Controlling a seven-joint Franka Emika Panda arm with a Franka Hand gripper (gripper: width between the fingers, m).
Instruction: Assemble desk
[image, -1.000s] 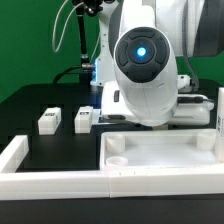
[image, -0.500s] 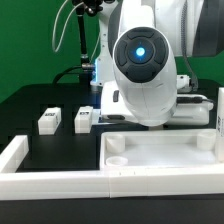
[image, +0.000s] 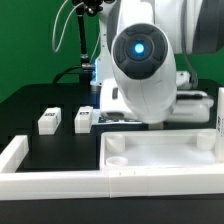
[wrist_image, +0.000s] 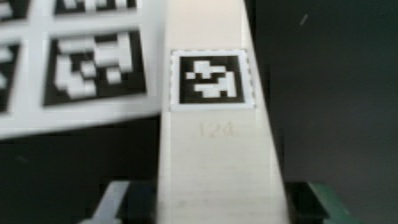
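Close by the marker board (wrist_image: 71, 60) — white tagged leg (wrist_image: 217, 150) in the pinch of the tool (wrist_image: 222, 203).

Showing plain white along the long white square-section plastic leg (wrist_image: 217, 150), carrying one black-and-white pixel-patterned square tag (wrist_image: 210, 78). Repeating similar black-and-white tags across the flat white marker board (wrist_image: 89, 108). Contrasting with the matte black table (wrist_image: 338, 90).
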